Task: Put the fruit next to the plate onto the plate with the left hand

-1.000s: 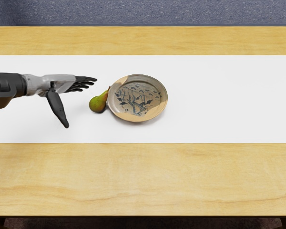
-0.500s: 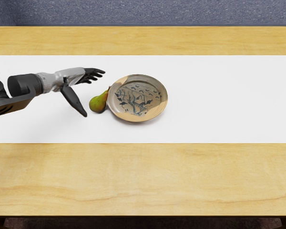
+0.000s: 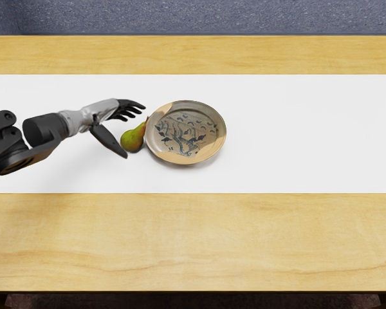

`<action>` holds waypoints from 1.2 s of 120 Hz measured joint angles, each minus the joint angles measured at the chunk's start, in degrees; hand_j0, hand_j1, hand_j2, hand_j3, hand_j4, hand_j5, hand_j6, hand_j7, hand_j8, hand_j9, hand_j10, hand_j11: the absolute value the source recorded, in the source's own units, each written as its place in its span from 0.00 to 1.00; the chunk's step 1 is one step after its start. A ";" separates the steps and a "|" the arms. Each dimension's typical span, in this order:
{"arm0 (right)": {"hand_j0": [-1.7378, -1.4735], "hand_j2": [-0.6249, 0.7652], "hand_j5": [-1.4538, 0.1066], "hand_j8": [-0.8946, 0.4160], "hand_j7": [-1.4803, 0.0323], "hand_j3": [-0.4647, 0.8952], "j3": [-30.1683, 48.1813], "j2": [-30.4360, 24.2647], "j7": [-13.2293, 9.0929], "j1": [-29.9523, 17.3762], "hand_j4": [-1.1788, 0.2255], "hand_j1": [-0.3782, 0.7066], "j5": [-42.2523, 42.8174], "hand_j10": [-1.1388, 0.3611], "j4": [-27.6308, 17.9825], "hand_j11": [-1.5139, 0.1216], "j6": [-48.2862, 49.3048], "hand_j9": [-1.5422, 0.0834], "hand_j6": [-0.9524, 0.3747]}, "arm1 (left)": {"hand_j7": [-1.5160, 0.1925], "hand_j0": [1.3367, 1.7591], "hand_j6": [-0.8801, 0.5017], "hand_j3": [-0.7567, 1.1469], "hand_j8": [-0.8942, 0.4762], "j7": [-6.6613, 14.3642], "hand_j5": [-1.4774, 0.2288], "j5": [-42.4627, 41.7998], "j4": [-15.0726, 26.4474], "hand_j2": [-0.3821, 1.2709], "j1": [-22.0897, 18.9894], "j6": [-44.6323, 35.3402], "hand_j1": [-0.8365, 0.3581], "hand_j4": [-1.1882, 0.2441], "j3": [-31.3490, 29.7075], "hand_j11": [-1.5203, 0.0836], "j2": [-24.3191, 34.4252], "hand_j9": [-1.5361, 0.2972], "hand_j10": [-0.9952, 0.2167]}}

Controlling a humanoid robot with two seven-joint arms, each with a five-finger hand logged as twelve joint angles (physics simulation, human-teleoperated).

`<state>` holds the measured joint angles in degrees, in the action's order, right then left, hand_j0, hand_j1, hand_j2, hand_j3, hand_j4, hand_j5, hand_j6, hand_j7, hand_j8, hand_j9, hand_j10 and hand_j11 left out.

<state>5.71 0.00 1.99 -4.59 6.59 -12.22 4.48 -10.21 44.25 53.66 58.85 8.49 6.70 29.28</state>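
Note:
A green-yellow pear (image 3: 134, 138) lies on the white runner, touching the left rim of a tan plate (image 3: 215, 127) with a dark blue branch pattern. My left hand (image 3: 123, 127) comes in from the left edge and sits just left of the pear. It is open: its fingers (image 3: 130, 107) spread behind the pear's far side, and the thumb (image 3: 109, 141) points down in front, close to the fruit's left. Nothing is held.
The white runner (image 3: 296, 129) crosses a light wooden table (image 3: 193, 238) from left to right. A dark grey floor shows beyond the far edge.
My left arm has moved right and slightly nearer, bringing the open hand from well left of the pear to right beside it. Pear and plate have not moved.

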 joint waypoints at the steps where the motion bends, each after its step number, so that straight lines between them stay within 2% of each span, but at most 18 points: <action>1: 0.30 0.44 0.90 0.66 0.95 0.34 0.00 0.00 0.00 0.00 0.82 0.06 0.00 0.74 0.00 0.90 0.00 0.92 0.69 | 0.72 0.76 0.47 0.40 0.49 -0.05 0.69 -0.01 -0.02 0.26 -0.03 -0.07 0.77 0.67 0.00 0.77 0.00 0.68 0.63; 34: 0.30 0.44 0.90 0.66 0.95 0.34 0.01 0.00 -0.04 -0.06 0.82 0.06 0.00 0.74 0.00 0.90 0.00 0.92 0.69 | 0.71 0.76 0.47 0.40 0.48 -0.65 0.69 -0.42 -1.19 0.26 -0.99 -0.85 0.76 0.66 0.23 0.76 -0.24 0.67 0.63; 144: 0.30 0.44 0.90 0.66 0.95 0.34 0.01 0.00 -0.06 -0.06 0.82 0.06 0.00 0.74 0.00 0.90 0.00 0.92 0.69 | 0.67 0.76 0.43 0.40 0.44 -0.68 0.65 -0.95 -3.94 0.27 -1.12 -0.72 0.71 0.63 -0.02 0.72 -3.17 0.64 0.58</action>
<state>5.72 0.00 1.93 -4.66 6.59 -12.22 4.48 -10.90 43.30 49.72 57.73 7.76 6.68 26.10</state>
